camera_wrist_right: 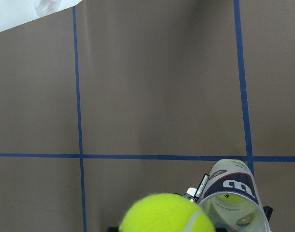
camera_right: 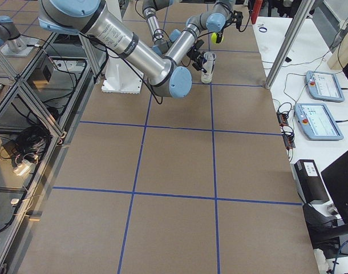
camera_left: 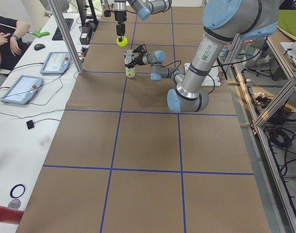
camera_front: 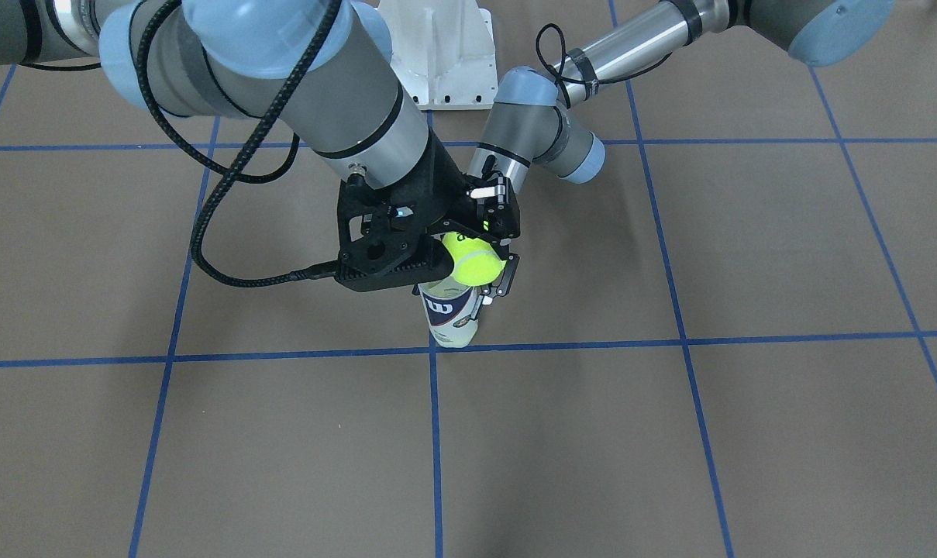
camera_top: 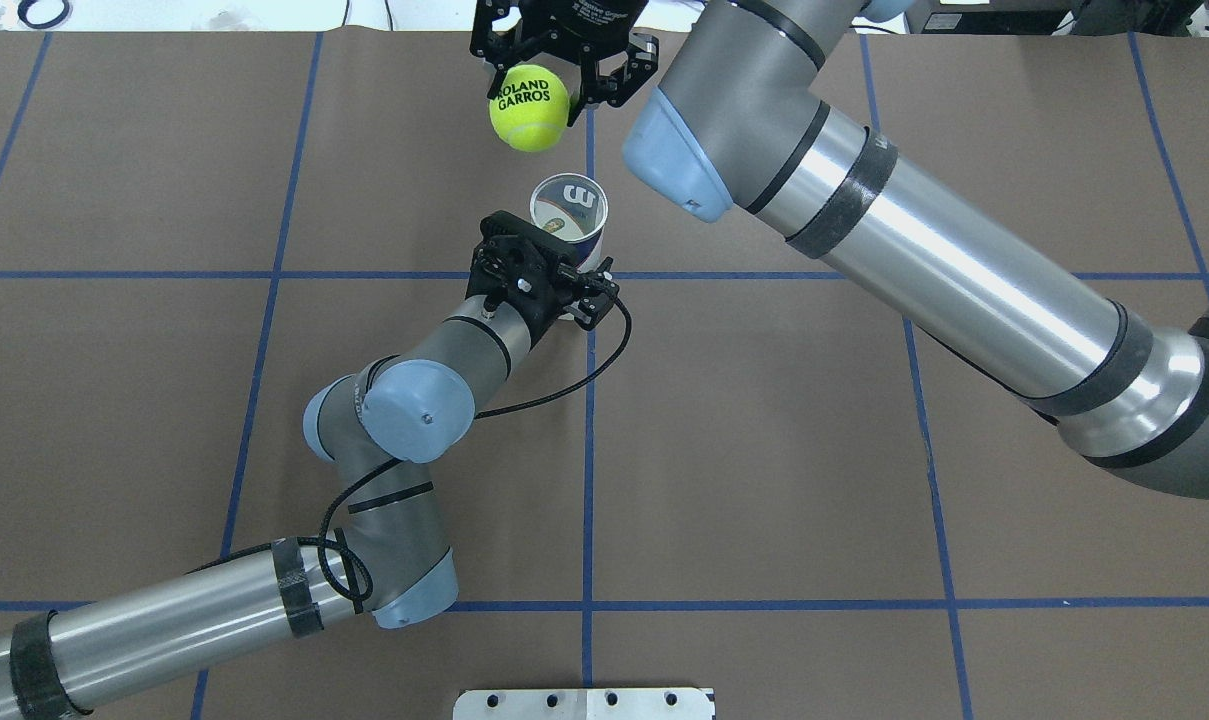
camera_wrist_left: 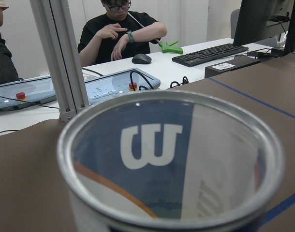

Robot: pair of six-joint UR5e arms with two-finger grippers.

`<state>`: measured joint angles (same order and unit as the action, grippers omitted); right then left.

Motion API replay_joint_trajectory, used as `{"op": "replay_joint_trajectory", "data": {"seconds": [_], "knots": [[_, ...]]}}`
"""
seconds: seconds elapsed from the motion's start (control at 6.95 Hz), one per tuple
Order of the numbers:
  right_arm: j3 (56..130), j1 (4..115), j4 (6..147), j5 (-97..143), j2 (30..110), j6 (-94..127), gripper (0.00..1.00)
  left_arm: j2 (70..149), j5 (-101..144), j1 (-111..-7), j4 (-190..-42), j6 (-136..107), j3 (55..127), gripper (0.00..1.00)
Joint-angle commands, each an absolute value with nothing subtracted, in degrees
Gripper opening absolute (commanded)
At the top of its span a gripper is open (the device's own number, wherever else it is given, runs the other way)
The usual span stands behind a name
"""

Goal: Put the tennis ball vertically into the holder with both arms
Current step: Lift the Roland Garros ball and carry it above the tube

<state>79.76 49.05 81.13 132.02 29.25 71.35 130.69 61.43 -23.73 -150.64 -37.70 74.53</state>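
The holder (camera_top: 569, 212) is a clear tube with a navy-and-white "W" label. It stands upright near the table's middle, its mouth open upward. My left gripper (camera_top: 554, 262) is shut on its side. Its open rim (camera_wrist_left: 171, 159) fills the left wrist view. Something yellow-green shows at the tube's bottom (camera_front: 452, 335). My right gripper (camera_top: 547, 80) is shut on a yellow tennis ball (camera_top: 529, 108) marked "Roland Garros". It holds the ball in the air above the tube mouth, a little off to one side and not touching. The right wrist view shows the ball (camera_wrist_right: 168, 213) beside the tube mouth (camera_wrist_right: 234, 203).
A white metal base (camera_front: 445, 62) stands at the robot's side of the table. Blue tape lines cross the brown table cover. Beyond the far edge are aluminium posts (camera_wrist_left: 60, 63), tablets (camera_left: 19, 89), a keyboard (camera_wrist_left: 210, 53) and seated operators (camera_wrist_left: 121, 34).
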Motion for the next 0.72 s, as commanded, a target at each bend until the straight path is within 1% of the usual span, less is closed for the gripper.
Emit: {"op": "replay_joint_trajectory", "data": {"seconds": [0.0, 0.58], "knots": [[79.80, 47.99, 81.47, 131.05, 31.19, 71.02, 0.00, 130.69, 61.44, -23.73, -150.64, -37.71, 74.53, 0.92], [79.80, 47.37, 81.82, 131.04, 32.43, 71.19, 0.00, 130.69, 61.44, -23.73, -150.64, -37.71, 74.53, 0.91]]}}
